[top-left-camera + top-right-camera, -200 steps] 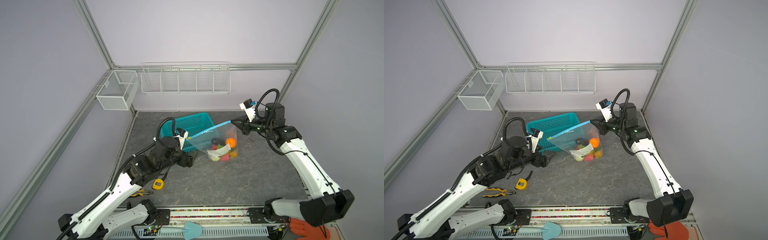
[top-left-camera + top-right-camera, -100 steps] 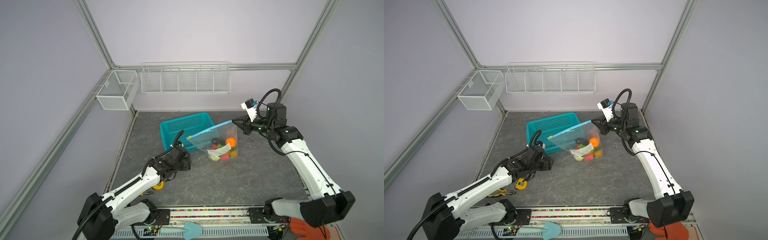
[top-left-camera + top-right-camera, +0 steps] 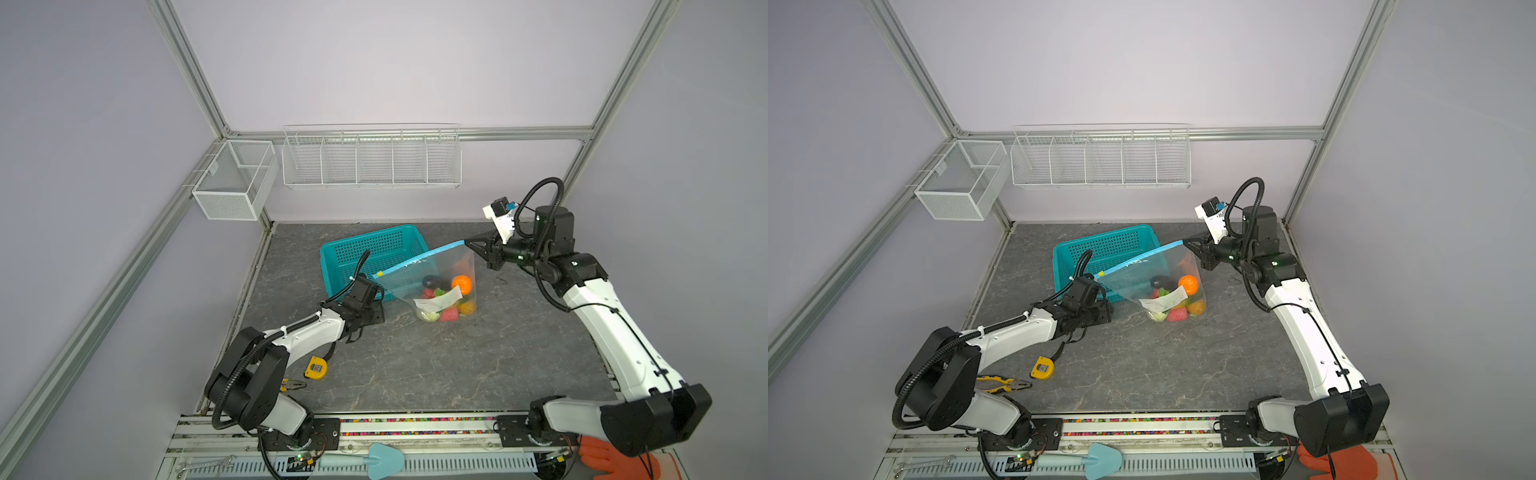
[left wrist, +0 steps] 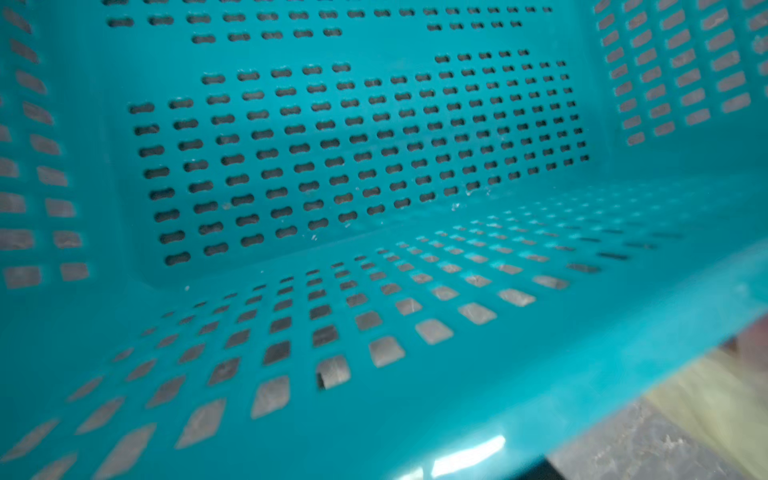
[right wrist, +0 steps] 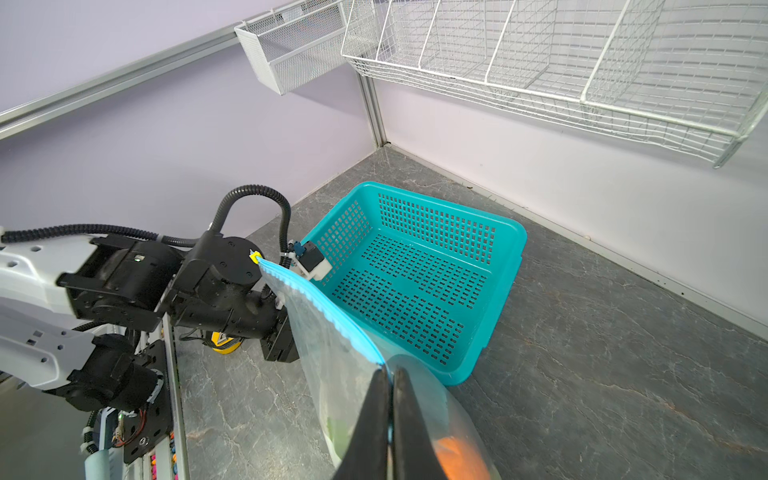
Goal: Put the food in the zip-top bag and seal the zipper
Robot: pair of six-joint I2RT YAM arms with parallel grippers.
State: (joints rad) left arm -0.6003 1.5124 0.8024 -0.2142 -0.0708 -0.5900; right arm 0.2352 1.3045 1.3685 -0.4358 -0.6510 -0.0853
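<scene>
Since a second ago your left arm is sitting much lower, folded down to the table (image 3: 415, 365), and the left gripper (image 3: 372, 308) is now lying just beside the front wall of the one teal basket (image 3: 365, 249). I cannot tell whether its jaws are spread or closed. Your right gripper (image 5: 389, 374) is staying put, its fingers pressed together on the corner of the one zip-top bag (image 3: 432, 270). The bag is hanging from that corner with its bottom resting on the table beside the basket. One blue zipper (image 3: 419, 259) is sloping down to one yellow slider (image 5: 254, 257) near the left wrist. The food (image 3: 461, 284) is sitting inside the bag: at least seven pieces showing, one white label (image 3: 438, 300) covering others. One tape measure (image 3: 316, 368) and one pair of pliers (image 3: 293, 384) are lying by the left arm.
</scene>
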